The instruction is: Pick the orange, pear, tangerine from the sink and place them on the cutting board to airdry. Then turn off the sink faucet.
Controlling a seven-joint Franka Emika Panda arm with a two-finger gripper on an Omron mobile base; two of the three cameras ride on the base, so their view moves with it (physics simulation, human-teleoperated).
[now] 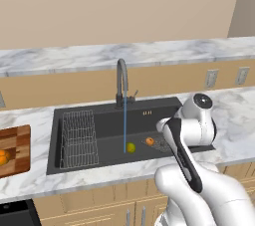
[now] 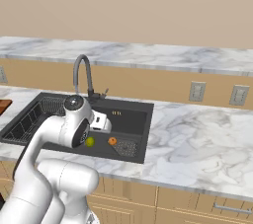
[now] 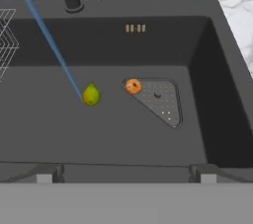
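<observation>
Gripper: in the hand view its two dark fingertips stand wide apart at the bottom edge, with nothing between them and nothing touched. It hangs above the near part of the sink, looking down into the basin.

Left to right in the left base view: the cutting board lies on the counter left of the sink, apart from it, its long axis running away from the camera. An orange fruit sits on its near part, at the picture's edge. Inside the sink, the wire rack occupies the left side. The sink faucet stands at the back rim, gooseneck arched toward the basin, and a thin blue stream of water falls from it.

The pear rests on the basin floor where the stream lands; in the hand view its narrow end points up toward the back wall. To its right, well apart, a small orange-coloured fruit sits on the left corner of the drain grate; whether it is the orange or the tangerine cannot be told.

Arm: it rises from the base, bends forward at the elbow over the counter edge, and the wrist reaches out over the right half of the sink.
</observation>
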